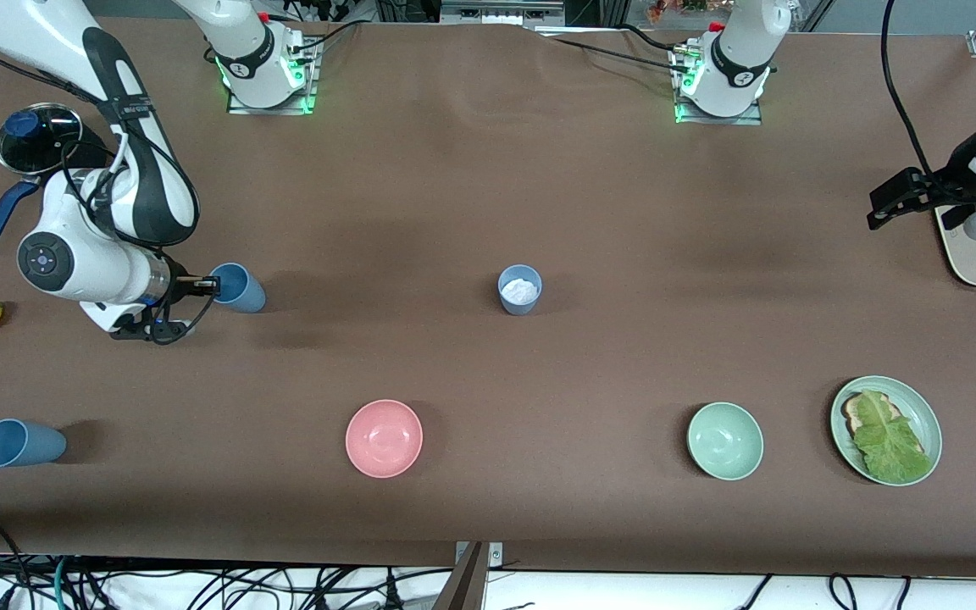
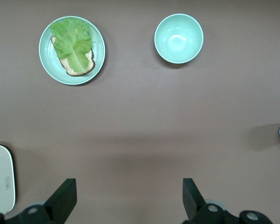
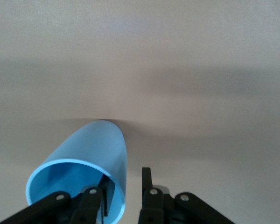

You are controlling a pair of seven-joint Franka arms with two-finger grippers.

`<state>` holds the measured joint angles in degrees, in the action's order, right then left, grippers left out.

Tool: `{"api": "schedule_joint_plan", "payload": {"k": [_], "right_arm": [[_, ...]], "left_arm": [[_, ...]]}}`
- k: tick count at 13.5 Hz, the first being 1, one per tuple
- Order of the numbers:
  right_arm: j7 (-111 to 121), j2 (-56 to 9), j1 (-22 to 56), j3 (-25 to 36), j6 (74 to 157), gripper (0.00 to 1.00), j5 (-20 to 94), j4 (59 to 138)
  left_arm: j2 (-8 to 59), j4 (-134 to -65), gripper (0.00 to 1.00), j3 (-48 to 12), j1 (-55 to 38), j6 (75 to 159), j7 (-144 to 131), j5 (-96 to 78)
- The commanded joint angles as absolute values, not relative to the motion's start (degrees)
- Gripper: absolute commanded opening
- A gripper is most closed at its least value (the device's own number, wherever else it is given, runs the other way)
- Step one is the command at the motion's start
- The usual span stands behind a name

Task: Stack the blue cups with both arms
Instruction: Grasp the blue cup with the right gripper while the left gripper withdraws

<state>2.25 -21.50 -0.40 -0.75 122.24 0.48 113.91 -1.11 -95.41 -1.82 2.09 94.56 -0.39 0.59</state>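
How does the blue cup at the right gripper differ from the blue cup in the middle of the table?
The bright blue cup has the right gripper closing on its rim, one finger inside; the paler cup stands apart, untouched. The bright one looks empty in the right wrist view; the paler holds something white. The bright one sits toward the right arm's end, the paler mid-table. Both are small handleless tumblers.
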Motion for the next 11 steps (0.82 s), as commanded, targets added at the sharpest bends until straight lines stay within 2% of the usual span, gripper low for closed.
{"api": "schedule_joint_plan", "payload": {"k": [1,6,11], "right_arm": [[2.5,-21.3,-0.5,-1.4,122.3,0.00,1.4,114.1],[1.5,-20.6,-0.4,-3.9,120.9,0.00,1.4,112.2],[-19.2,-21.0,1.2,-15.2,115.0,0.00,1.1,102.4]], "left_arm": [[0.3,-93.0,1.00,-3.2,0.5,94.0,0.2,1.1],[1.4,-90.3,1.00,-3.7,0.3,93.6,0.4,1.3],[1.9,-89.4,1.00,-3.8,0.2,92.6,0.3,1.0]]}}
